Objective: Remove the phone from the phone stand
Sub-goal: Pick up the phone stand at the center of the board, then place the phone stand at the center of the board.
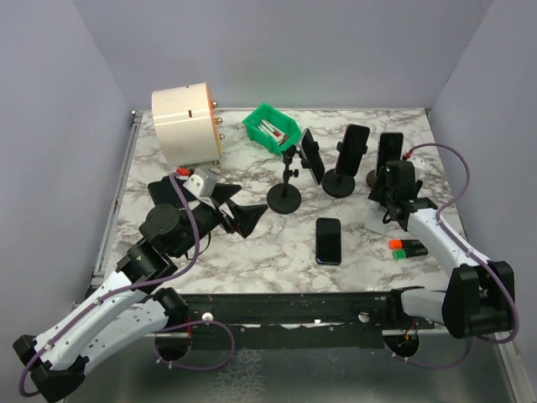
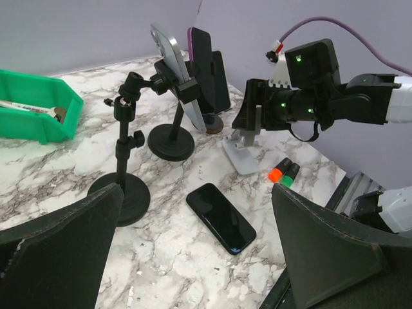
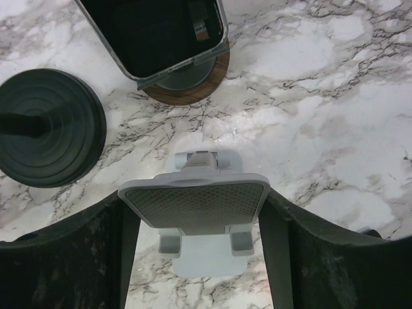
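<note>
right tool (image 3: 199, 219): down over the light grey plastic phone stand (image 3: 193, 205), one finger on each side of its ribbed plate. Fingers sit right at the plate edges; they're clamping it.
left tool (image 2: 196, 193): wide open, nothing between the fingers, held above the tabletop and facing the stands.
black smartphone (image 1: 328, 240): flat and screen-up on the white marbled tabletop (image 1: 277, 252), in front of the row of stands, near the grey stand but not touching it. No tool on it.
grey stand: cradle has nothing in it, foot on the tabletop.
other phones: three, each upright in a holder. One is on a jointed black pole stand (image 1: 284, 199), one on a black round-base stand (image 1: 339, 183), and one, in a clear case (image 3: 161, 32), on a wood-rimmed round base (image 3: 193, 87) just behind the grey stand.
markers: orange-capped and green-capped pair (image 2: 283, 170), lying just beside the grey stand.
back of tabletop: green plastic bin (image 1: 273, 128) with small parts inside, cream cylinder (image 1: 185, 122) left of it.
</note>
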`<state>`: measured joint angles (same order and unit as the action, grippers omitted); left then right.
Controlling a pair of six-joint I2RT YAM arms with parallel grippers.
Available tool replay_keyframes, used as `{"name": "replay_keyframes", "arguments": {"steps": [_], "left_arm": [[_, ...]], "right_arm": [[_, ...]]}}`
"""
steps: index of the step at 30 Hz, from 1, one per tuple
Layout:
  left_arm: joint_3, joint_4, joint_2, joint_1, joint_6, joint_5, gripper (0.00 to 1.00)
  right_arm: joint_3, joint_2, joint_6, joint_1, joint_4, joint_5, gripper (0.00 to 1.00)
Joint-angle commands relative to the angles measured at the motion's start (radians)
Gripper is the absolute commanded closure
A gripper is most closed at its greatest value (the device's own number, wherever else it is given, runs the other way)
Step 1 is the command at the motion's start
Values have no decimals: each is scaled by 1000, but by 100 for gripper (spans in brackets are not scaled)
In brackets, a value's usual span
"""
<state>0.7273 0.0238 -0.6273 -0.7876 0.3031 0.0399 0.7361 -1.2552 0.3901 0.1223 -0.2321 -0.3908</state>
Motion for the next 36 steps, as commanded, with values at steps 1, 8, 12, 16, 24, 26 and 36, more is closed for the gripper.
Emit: {"name": "replay_keyframes", "arguments": {"steps": [1, 8, 12, 16, 24, 26, 36], "left_arm": [[21, -20, 7, -7, 14, 36, 1], [20, -20, 22, -12, 14, 32, 1], [21, -20, 30, -11, 16, 32, 1], [20, -20, 43, -12, 16, 26, 1], [21, -20, 73, -12, 6, 10, 1], [20, -20, 78, -12, 5, 4, 1], [24, -20, 84, -10, -2, -2, 1]], "right_arm": [[41, 100, -21, -7, -51, -46, 47], [171, 169, -36, -54, -163, -151, 48], [240, 127, -43, -185, -144, -115, 49], [287, 13, -28, -275, -103, -88, 50], [427, -281, -43, -309, 48, -131, 52], [471, -346, -30, -315, 58, -135, 52], [572, -518, -33, -316, 87, -143, 52]]}}
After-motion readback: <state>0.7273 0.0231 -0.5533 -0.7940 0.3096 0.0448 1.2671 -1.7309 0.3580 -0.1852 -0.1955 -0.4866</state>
